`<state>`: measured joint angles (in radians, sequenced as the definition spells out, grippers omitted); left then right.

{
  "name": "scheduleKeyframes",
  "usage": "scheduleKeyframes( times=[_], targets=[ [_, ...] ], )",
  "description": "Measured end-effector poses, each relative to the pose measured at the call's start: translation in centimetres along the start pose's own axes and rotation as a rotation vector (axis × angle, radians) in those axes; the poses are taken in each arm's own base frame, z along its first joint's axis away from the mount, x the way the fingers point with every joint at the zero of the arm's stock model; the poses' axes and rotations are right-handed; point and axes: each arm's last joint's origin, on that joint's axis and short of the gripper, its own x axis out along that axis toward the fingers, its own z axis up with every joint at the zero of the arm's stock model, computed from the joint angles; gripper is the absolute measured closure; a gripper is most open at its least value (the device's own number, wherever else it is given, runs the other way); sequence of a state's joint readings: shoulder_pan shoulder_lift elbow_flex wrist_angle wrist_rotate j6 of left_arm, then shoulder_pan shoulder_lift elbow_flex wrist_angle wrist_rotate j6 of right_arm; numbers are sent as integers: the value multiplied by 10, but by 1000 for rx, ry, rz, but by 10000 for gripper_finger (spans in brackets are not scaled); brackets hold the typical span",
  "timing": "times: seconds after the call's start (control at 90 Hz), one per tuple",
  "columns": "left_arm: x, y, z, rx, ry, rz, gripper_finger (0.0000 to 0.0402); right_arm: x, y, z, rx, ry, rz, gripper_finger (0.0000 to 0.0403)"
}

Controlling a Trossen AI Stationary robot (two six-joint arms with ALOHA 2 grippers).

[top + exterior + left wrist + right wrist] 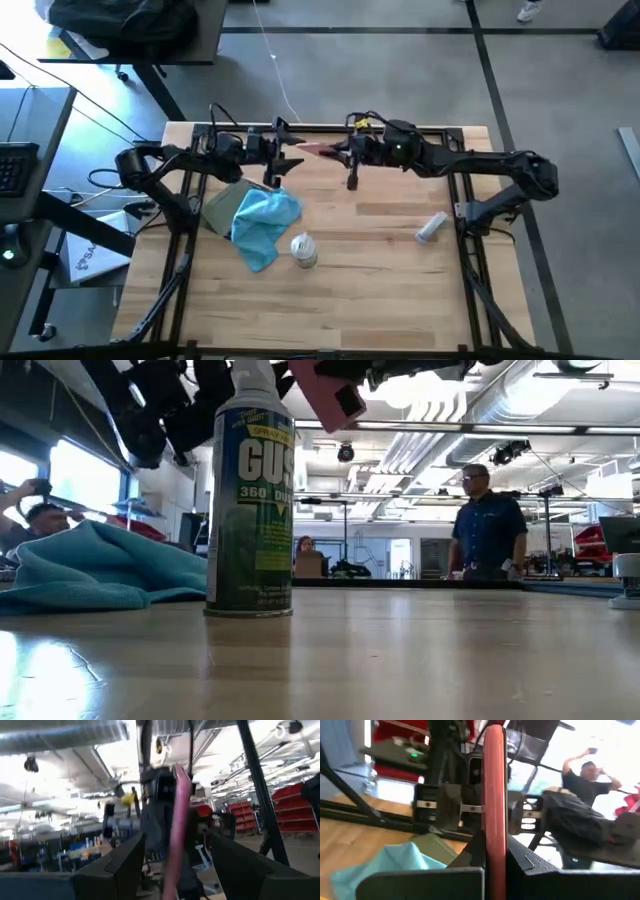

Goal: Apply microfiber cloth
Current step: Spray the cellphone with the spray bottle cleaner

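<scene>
the table (380,300) carries the microfiber cloth (262,222) at its left side, crumpled, partly over an olive-green pouch (218,207). a spray can (303,250) stands just beside the cloth. above the table's far edge, the left gripper (290,162) is open and the right gripper (335,152) clamps a pink flat object (316,151).

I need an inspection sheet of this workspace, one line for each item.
Surface: wooden table, mostly bare at the front.
Job's things: microfiber cloth crumpled on an olive pouch.
Clutter: spray can upright beside the cloth; small bottle lying down.
Grippers: left gripper and right gripper meet above the back edge, pink flat object between them.
Cables: white cord on the floor.
Surroundings: person standing behind.
</scene>
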<state>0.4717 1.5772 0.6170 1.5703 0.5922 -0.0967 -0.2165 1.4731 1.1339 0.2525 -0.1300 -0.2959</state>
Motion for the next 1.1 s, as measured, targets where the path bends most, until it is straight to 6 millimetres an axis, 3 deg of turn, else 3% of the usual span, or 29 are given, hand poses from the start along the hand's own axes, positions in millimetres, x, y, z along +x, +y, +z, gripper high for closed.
scheduleKeyframes(
  times=[0.378, 0.911, 1.1],
  targets=[
    [6, -2, 18, 22, -62, 10, 199, 5, -1, -6, 40, 13, 3, 402],
    [16, -18, 18, 30, -79, -21, 200, 18, 2, -12, 106, -61, 82, 402],
    [21, -14, 19, 6, -76, 30, 233, 18, 2, -12, 105, -63, 86, 402]
  ],
)
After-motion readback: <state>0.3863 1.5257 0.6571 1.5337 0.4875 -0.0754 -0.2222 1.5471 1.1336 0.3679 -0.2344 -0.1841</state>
